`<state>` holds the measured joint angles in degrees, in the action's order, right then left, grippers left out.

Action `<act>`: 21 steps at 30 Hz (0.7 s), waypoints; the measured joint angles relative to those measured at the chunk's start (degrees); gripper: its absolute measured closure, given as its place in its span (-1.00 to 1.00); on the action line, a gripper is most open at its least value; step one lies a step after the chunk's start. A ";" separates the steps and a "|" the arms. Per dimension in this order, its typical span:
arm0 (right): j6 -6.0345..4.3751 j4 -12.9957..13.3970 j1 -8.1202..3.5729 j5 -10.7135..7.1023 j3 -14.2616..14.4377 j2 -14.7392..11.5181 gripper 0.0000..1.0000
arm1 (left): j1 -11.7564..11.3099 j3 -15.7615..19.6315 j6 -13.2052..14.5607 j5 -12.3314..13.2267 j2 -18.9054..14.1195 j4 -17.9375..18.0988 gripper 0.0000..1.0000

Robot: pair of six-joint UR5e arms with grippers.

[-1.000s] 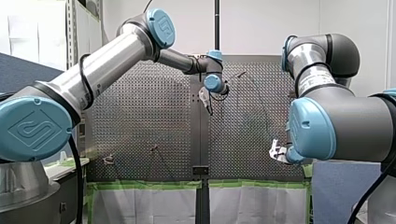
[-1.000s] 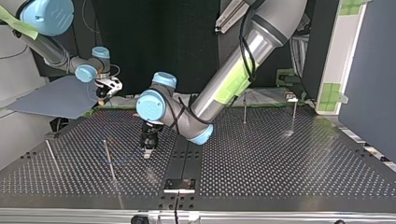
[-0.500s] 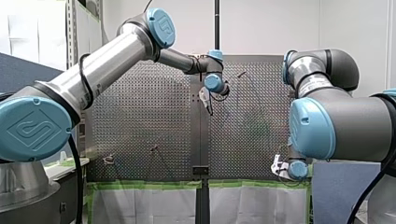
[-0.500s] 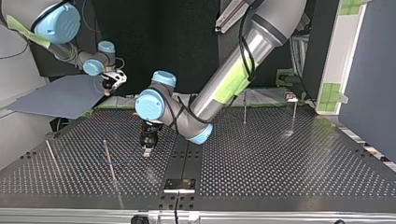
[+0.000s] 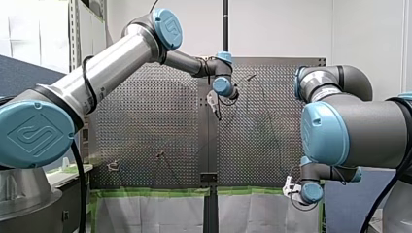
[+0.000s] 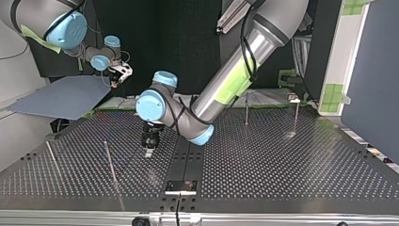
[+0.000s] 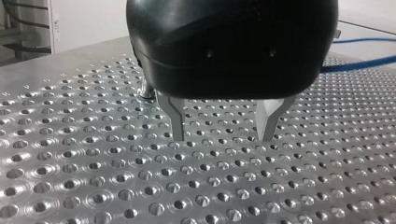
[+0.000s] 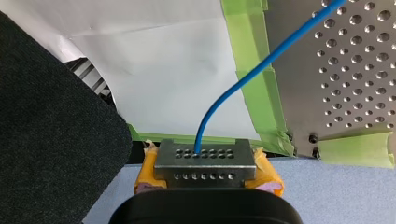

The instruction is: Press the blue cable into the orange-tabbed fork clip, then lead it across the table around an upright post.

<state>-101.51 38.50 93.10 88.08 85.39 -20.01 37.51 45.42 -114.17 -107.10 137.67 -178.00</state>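
Top view — upright post [image 6: 109,161] just beside left hand [image 6: 148,152]

A perforated metal table [image 6: 282,160] fills the lower half of the top view, split by a black strip [image 6: 187,157] down its middle, with a small black bracket [image 6: 180,186] at the bottom centre. A grey-blue board [image 6: 61,96] lies at the left edge; a white frame [image 6: 350,52] stands at the upper right. In the right wrist view, green tape [image 8: 254,79] borders white sheeting [image 8: 163,60] in the upper middle – dark fabric [image 8: 51,140] fills the left.
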 joint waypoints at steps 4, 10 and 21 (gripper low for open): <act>0.11 0.00 0.00 0.00 -0.11 0.02 1.00 | -0.31 0.00 -0.10 0.84 0.00 -1.02 -0.49; 0.22 0.01 -0.01 0.00 -0.37 0.05 1.00 | -0.52 0.00 -0.50 2.98 -0.02 -3.05 -0.49; 0.25 -0.17 -0.01 -0.16 -0.59 0.03 1.00 | -0.67 1.08 -1.51 5.82 -0.68 -7.92 -0.49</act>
<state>-101.27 38.34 93.09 87.91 84.80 -19.98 36.84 46.50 -115.68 -101.28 136.99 -185.92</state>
